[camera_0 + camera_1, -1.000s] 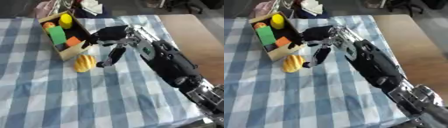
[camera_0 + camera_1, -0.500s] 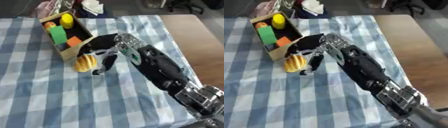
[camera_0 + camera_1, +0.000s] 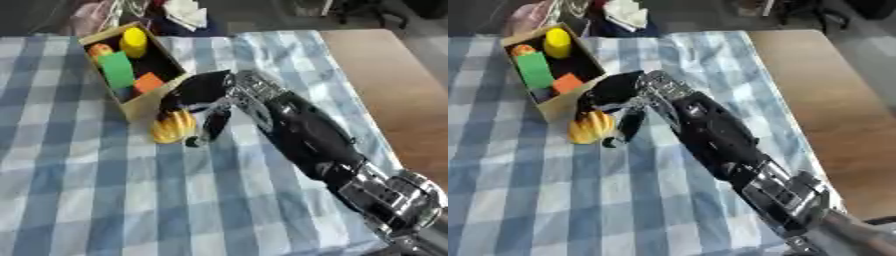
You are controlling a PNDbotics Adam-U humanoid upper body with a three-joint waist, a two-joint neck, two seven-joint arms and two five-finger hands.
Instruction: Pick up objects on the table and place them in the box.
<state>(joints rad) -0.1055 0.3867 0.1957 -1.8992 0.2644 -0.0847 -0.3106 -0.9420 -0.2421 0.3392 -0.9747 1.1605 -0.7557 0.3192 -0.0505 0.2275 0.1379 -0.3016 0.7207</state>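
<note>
At the upper left of the frame, an open cardboard box (image 3: 140, 107) is seen on a blue-and-white checked tablecloth (image 3: 79, 190). Inside it a yellow piece (image 3: 134, 42), a green block (image 3: 115, 70), an orange block (image 3: 149, 82) and a small orange-red object (image 3: 99, 49) are held. Just below the box's near corner, left of centre, a yellow ridged object (image 3: 172, 127), perhaps a toy bread roll, is found lying on the cloth, close to the box wall. The right hand (image 3: 201, 95) is placed directly over and beside this object, its fingers (image 3: 213, 125) curved downward around its right side, one fingertip reaching the cloth; whether the object is actually gripped cannot be told. From the hand, the black arm (image 3: 306, 140) is extended toward the lower right corner. At the right edge, bare brown tabletop (image 3: 385, 85) is exposed.
</note>
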